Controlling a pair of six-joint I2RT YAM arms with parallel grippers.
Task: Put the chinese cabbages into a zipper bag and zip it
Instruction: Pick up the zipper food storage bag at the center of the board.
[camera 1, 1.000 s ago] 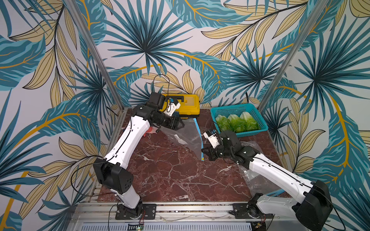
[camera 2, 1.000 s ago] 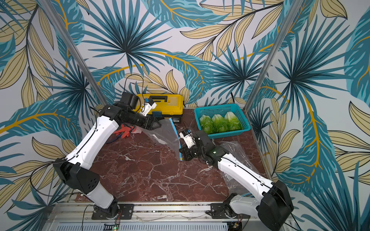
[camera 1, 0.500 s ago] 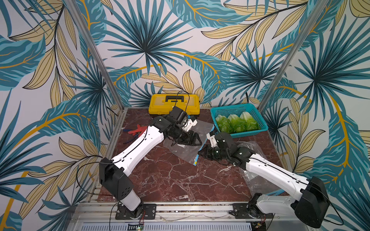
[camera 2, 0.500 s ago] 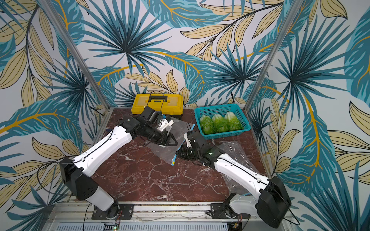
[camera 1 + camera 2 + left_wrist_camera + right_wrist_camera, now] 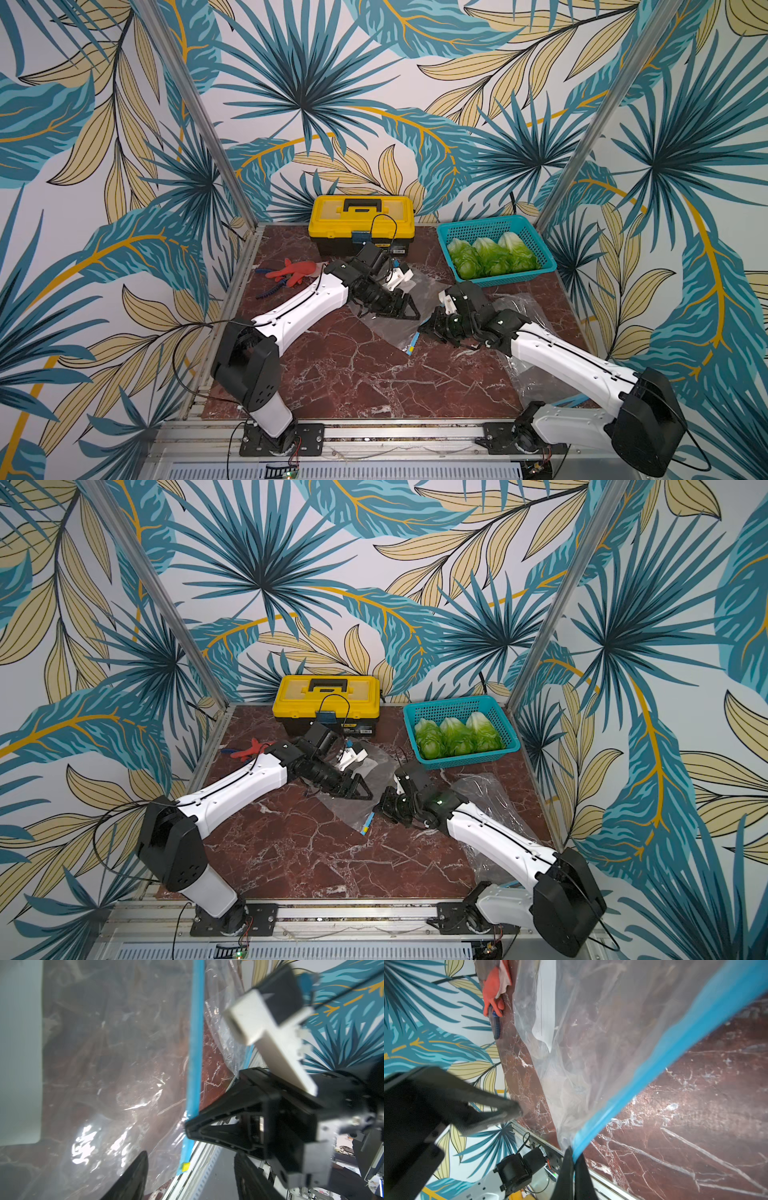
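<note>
Three chinese cabbages (image 5: 492, 257) (image 5: 457, 737) lie side by side in the teal basket (image 5: 505, 279) (image 5: 469, 759) at the back right. The clear zipper bag (image 5: 390, 332) (image 5: 349, 808) (image 5: 124, 1064) (image 5: 591, 1043) is partly lifted mid-table, its blue zip strip (image 5: 413, 343) (image 5: 195, 1043) (image 5: 675, 1043) toward the right arm. My right gripper (image 5: 428, 328) (image 5: 380, 806) (image 5: 574, 1153) is shut on that strip near one end. The left gripper (image 5: 399, 309) (image 5: 359, 791) (image 5: 191, 1159) hangs open low over the bag, nothing between its fingers (image 5: 133, 1178).
A yellow toolbox (image 5: 361, 224) stands at the back. A red glove and a blue-handled tool (image 5: 291, 270) lie at the back left. Another sheet of clear plastic (image 5: 519, 307) lies under the right arm, in front of the basket.
My left arm has swung from beside the toolbox to the table's middle and come down over the bag, which has dropped a little but is still partly lifted. The right gripper has kept its hold on the strip.
</note>
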